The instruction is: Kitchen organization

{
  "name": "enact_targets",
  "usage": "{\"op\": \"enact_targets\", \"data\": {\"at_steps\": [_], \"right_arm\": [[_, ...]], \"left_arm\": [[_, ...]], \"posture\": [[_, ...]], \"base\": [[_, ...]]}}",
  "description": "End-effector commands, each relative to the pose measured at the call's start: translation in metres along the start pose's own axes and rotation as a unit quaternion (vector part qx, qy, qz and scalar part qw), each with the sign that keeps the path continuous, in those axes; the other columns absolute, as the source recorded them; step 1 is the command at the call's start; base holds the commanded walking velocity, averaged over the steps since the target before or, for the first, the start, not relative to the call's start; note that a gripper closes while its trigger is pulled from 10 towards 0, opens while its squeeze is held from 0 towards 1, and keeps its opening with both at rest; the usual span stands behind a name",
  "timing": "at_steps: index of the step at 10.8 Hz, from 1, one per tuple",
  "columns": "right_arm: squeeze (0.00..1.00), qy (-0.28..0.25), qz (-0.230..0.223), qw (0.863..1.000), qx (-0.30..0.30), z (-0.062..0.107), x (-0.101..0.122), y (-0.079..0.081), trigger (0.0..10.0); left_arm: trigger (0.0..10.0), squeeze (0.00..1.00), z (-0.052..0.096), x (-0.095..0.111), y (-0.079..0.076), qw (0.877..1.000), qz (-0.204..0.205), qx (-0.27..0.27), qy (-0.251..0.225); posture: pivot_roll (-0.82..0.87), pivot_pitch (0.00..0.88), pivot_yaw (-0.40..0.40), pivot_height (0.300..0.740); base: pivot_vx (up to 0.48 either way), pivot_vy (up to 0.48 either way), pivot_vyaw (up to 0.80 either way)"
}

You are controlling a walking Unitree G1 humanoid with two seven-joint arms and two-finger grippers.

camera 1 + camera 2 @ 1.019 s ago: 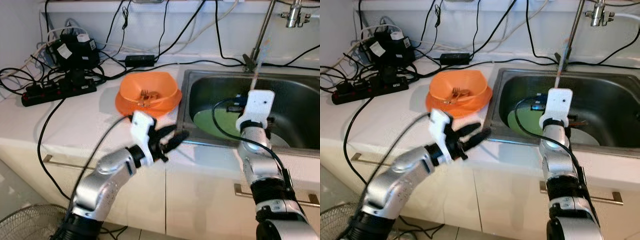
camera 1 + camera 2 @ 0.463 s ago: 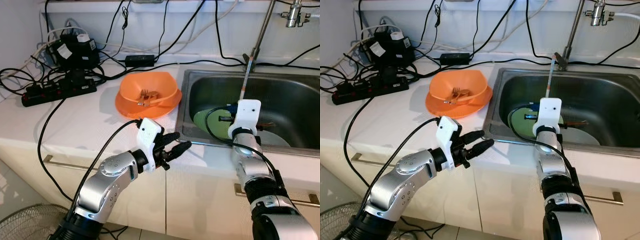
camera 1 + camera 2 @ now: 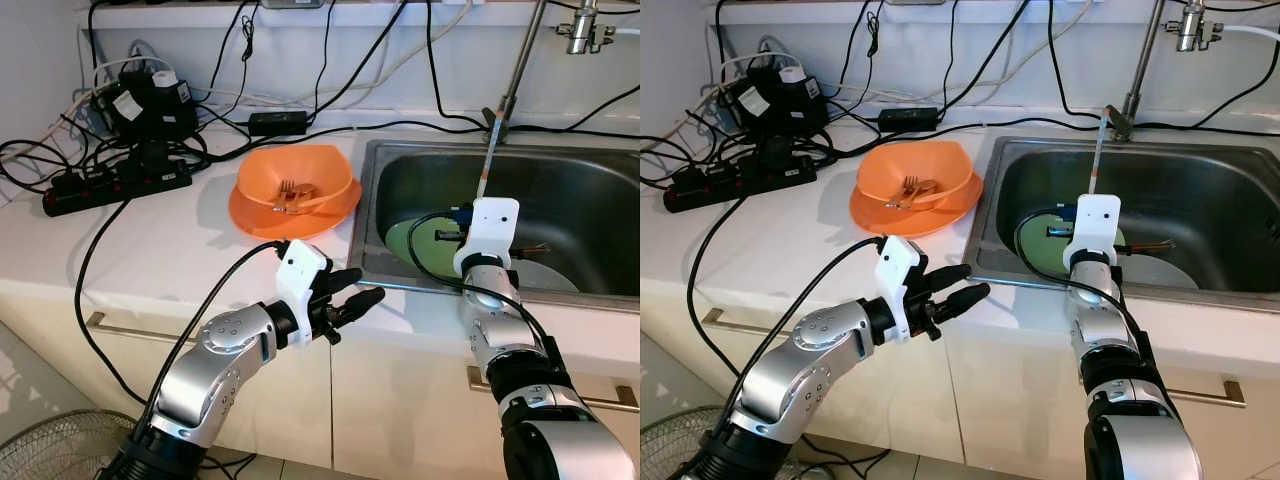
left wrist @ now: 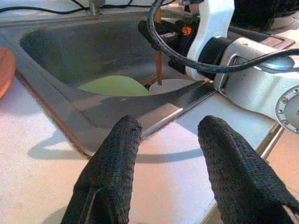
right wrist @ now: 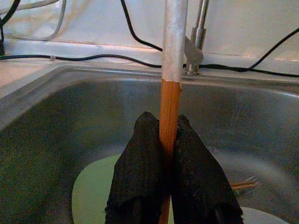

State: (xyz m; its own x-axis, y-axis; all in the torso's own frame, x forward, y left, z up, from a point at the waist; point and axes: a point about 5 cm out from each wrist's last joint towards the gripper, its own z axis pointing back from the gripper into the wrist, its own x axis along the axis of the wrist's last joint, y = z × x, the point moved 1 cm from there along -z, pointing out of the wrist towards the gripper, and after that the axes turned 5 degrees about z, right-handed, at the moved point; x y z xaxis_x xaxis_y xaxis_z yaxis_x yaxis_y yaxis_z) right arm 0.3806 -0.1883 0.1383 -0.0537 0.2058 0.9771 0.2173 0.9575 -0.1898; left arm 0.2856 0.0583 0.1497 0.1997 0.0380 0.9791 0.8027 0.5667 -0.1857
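a slim chopstick (image 5: 170, 100), orange-brown wood below and pale silver above, stands upright over the steel sink (image 3: 590, 195), pinched between the textured black fingers of the right pincer (image 5: 169, 140). in the basin lie a flat light-green plate (image 3: 425, 245), a white plate (image 3: 545, 278) and more utensils. the left pincer (image 4: 169, 135) hovers with its fingers spread above the white table (image 3: 150, 235) edge. an orange bowl (image 3: 296, 180) on an orange plate holds cutlery.

I count one orange bowl (image 3: 295, 190) at my 11 o'clock, two plates in one sink (image 3: 590, 180), green (image 3: 420, 243) and white (image 3: 545, 277), one chopstick (image 5: 170, 88), one power strip (image 3: 115, 180), one faucet (image 3: 520, 60).
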Motion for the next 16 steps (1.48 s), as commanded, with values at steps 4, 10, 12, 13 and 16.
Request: {"op": "enact_targets", "data": {"at_steps": [4, 10, 12, 13, 16], "right_arm": [[0.35, 0.003, -0.004, 1.000, -0.001, 0.001, -0.003, 0.004, 10.0], [0.10, -0.021, -0.016, 1.000, -0.013, 0.001, 0.003, 0.004, 10.0], [0.10, -0.023, -0.018, 0.999, -0.016, 0.001, 0.003, 0.003, 10.0], [0.10, -0.023, -0.018, 0.999, -0.016, 0.001, 0.003, 0.003, 10.0], [0.15, -0.034, -0.025, 0.999, -0.016, 0.000, 0.006, 0.003, 10.0]], "left_arm": [[10.0, 0.00, -0.001, -0.007, -0.001, 1.000, -0.003, -0.006, 0.014], [10.0, 0.00, -0.003, -0.016, 0.011, 0.996, 0.018, 0.049, -0.073], [10.0, 0.00, -0.004, -0.028, 0.011, 0.997, 0.015, 0.054, -0.059], [10.0, 0.00, -0.004, -0.030, 0.011, 0.997, 0.014, 0.054, -0.058], [10.0, 0.00, -0.006, -0.024, 0.014, 0.994, 0.010, 0.064, -0.085]], "posture": [[0.05, 0.000, 0.099, 0.740], [0.06, 0.000, 0.090, 0.740], [0.07, 0.000, 0.086, 0.740], [0.07, 0.000, 0.085, 0.740], [0.07, 0.000, 0.079, 0.740]], "base": [[0.000, 0.000, 0.00], [0.000, 0.000, 0.00], [0.000, 0.000, 0.00], [0.000, 0.000, 0.00], [0.000, 0.000, 0.00]]}}
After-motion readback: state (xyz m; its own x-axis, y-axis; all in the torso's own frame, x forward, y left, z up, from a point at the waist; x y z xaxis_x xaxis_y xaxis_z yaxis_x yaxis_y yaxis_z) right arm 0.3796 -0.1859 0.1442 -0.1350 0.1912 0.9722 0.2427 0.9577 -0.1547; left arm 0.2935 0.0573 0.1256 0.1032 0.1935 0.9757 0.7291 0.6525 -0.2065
